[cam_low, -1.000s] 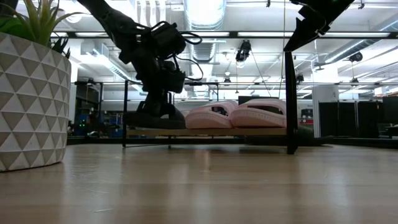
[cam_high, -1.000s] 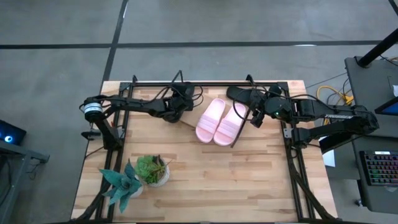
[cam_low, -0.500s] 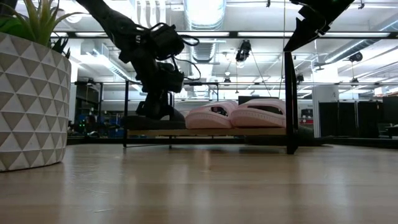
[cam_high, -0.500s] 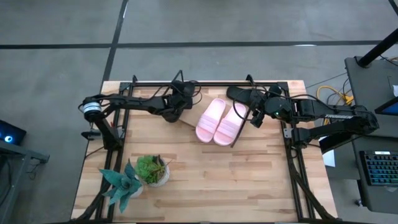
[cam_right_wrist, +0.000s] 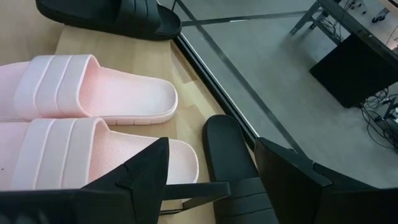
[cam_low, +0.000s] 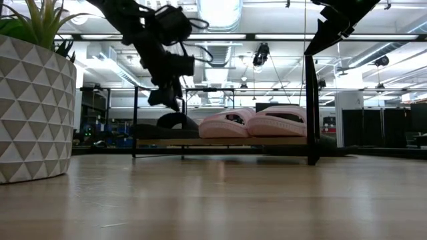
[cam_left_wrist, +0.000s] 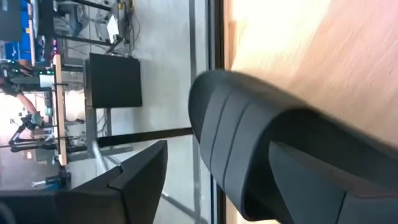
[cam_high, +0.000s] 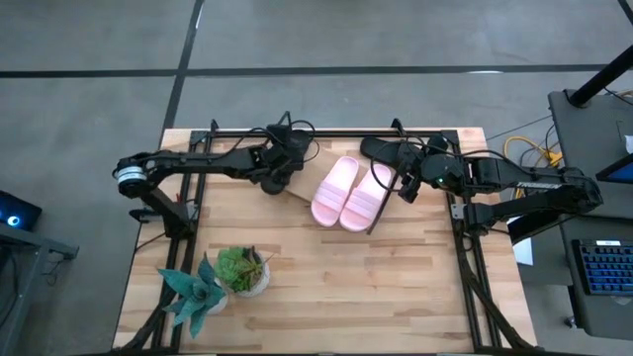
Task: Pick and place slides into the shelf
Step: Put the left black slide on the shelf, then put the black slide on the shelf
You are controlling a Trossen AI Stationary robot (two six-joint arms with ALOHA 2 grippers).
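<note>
Plainly, the last black slide (cam_right_wrist: 233,163) off the shelf (cam_right_wrist: 81,42) lies on the bench directly under the right gripper (cam_right_wrist: 211,171), whose fingers spread wide across it, heel pointing away from the wrist. Both pink slides (cam_high: 351,194) sit side by side on the shelf, and another black slide (cam_low: 175,124) rests at its far-left end, beneath the left gripper (cam_low: 167,99), which holds nothing, fingers parted. So the right arm is nearer.

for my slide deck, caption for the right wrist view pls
Right gripper open above a black slide beside two pink slides on the shelf.
</note>
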